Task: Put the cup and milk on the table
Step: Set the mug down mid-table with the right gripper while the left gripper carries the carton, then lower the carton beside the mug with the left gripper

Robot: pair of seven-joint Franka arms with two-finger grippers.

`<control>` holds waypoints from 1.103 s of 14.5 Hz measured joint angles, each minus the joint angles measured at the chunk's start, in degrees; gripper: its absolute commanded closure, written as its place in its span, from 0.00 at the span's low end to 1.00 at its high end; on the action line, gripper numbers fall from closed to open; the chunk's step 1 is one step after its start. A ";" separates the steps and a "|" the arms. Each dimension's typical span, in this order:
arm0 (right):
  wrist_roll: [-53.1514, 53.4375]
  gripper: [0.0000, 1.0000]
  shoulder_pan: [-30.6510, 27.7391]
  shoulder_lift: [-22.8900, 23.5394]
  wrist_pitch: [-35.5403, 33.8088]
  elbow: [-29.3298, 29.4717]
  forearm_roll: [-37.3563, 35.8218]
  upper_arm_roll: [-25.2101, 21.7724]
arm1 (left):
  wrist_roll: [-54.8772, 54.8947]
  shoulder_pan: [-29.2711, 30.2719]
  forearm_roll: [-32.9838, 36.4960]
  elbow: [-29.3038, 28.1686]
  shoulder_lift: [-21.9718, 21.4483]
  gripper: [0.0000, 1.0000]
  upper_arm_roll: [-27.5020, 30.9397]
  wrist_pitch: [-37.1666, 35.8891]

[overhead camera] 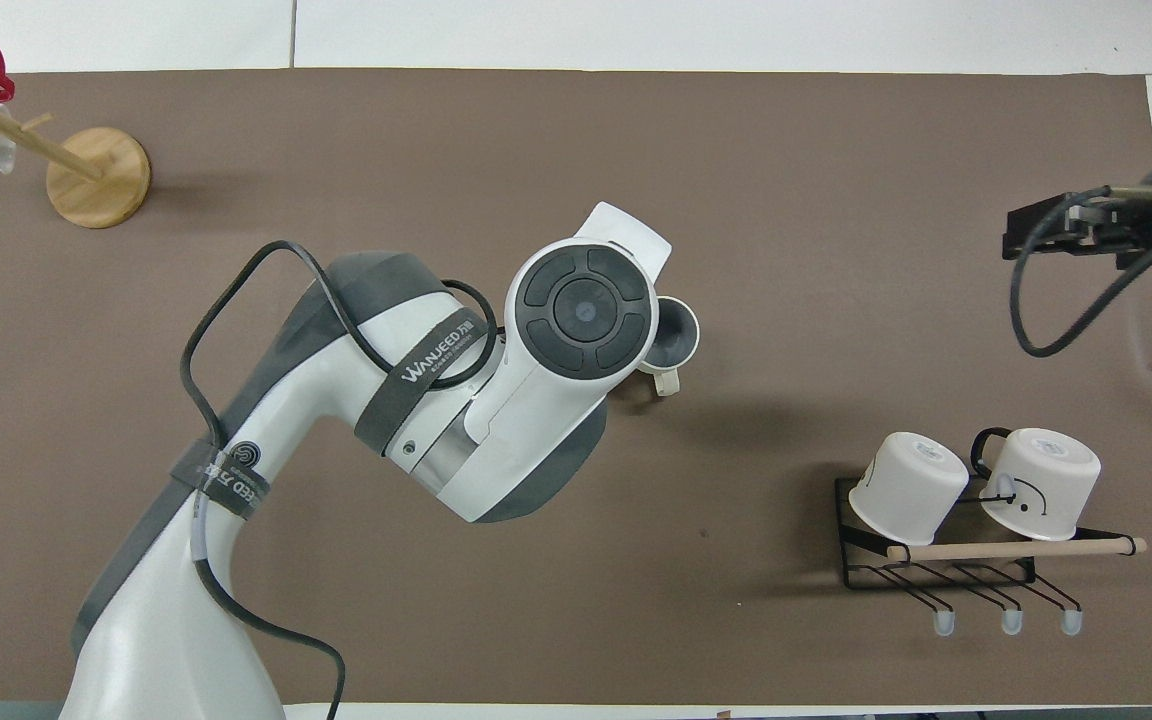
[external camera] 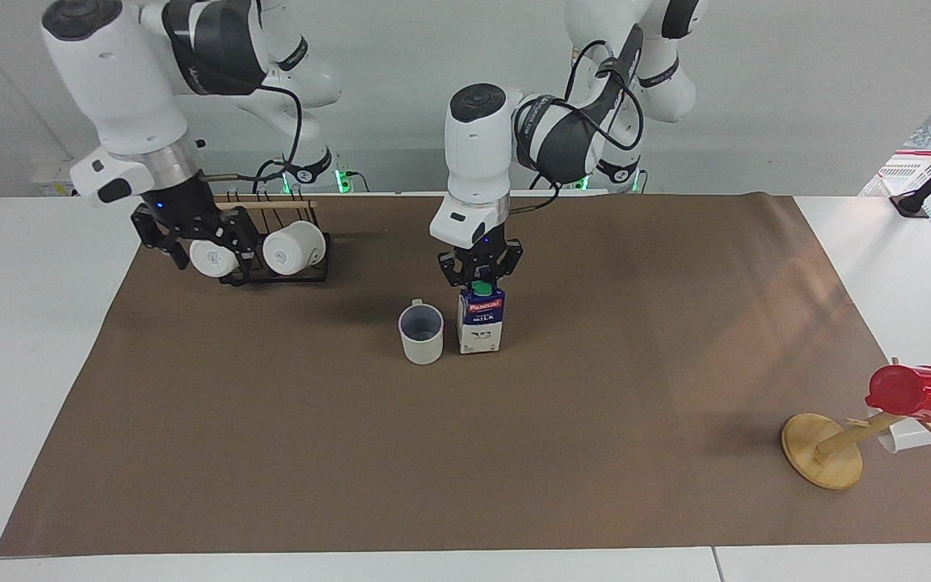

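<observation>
- While the table is being occupied by both items, the milk is being kept upright just beside the cup.
- The milk's top is being clamped by the left gripper.
- The right gripper, jaws spread and empty, is being held over the mug rack.

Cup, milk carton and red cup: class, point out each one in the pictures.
cup point(external camera: 421, 343), facing view, on its outer side wall.
milk carton point(external camera: 481, 327), facing view, on its white lower front.
red cup point(external camera: 922, 394), facing view, on its side.
</observation>
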 measured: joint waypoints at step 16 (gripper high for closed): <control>-3.62 0.00 -3.37 -0.94 -8.74 2.79 -0.93 0.43 | 0.00 0.00 1.87 -1.22 0.53 0.00 0.22 0.97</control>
